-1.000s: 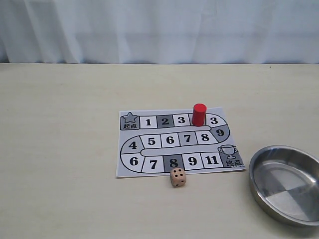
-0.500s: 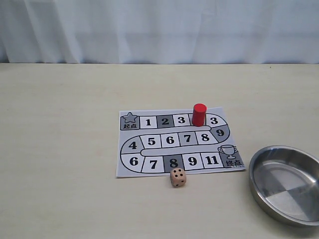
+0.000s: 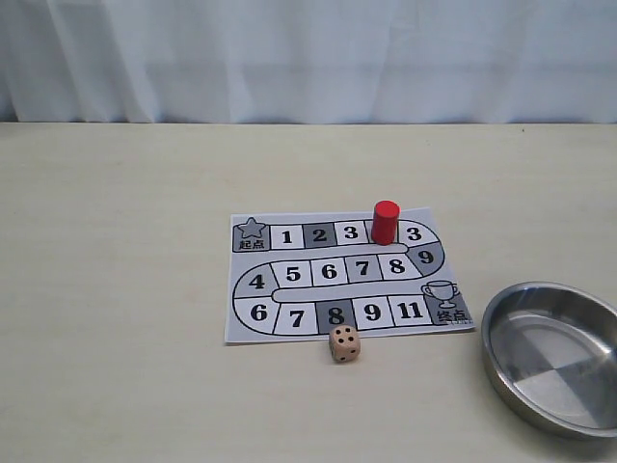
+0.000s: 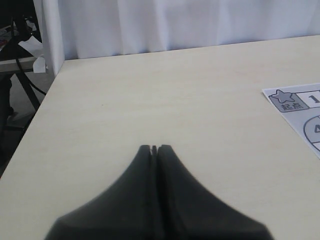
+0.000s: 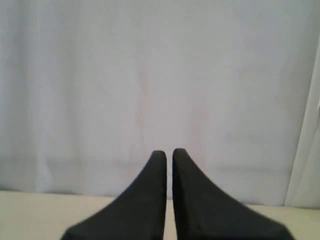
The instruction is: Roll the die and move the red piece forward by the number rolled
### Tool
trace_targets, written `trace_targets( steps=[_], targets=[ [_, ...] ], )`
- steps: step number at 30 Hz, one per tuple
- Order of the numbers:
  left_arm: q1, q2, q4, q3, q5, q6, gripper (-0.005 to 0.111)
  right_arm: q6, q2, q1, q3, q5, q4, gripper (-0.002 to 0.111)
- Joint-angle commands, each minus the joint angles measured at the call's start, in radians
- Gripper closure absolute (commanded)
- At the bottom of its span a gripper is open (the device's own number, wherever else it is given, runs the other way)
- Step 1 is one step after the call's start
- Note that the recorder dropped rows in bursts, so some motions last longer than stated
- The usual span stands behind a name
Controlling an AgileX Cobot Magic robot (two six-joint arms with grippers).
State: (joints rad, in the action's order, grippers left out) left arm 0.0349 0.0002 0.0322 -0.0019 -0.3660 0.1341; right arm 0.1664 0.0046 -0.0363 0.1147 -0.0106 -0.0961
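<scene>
The black left pincer (image 4: pixel 155 148) is squeezed shut on nothing over the pale table (image 4: pixel 150 90), and the black right pincer (image 5: pixel 169 151) is closed and empty too. The small red round piece (image 3: pixel 386 222) stands up on the top row of the paper number board (image 3: pixel 243 328), between two squares marked 3. The little tan wooden die with dark dots (image 3: pixel 344 343) sits on the table just beside the board's near edge, by square 8.

The worktop (image 3: pixel 145 338) has a pale, smooth, matt surface. The game board (image 3: pixel 241 333) is thin printed paper, matt. The die (image 3: pixel 344 344) is bare pale wood, dull. The red piece (image 3: pixel 386 223) is smooth and evenly coloured. The pan (image 3: pixel 501 371) is polished, reflective metal. The curtain (image 3: pixel 308 58) is white cloth.
</scene>
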Motion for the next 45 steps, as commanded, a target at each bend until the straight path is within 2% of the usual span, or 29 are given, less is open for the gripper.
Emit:
trace_targets(
  steps=[1,4,13,45],
  targets=[
    [0.000,0.000,0.006,0.002,0.012,-0.004,0.107,0.065,-0.005,-0.002,-0.115,-0.050,-0.001,0.104],
    [0.000,0.000,0.006,0.002,0.012,-0.004,0.107,0.068,-0.005,-0.002,-0.115,0.065,0.001,0.104],
    [0.000,0.000,0.006,0.002,0.012,-0.004,0.107,0.020,-0.005,-0.002,-0.115,0.115,0.001,0.104],
    [0.000,0.000,0.006,0.002,0.012,-0.004,0.107,0.022,-0.005,-0.002,-0.115,0.127,0.001,0.104]
  ],
)
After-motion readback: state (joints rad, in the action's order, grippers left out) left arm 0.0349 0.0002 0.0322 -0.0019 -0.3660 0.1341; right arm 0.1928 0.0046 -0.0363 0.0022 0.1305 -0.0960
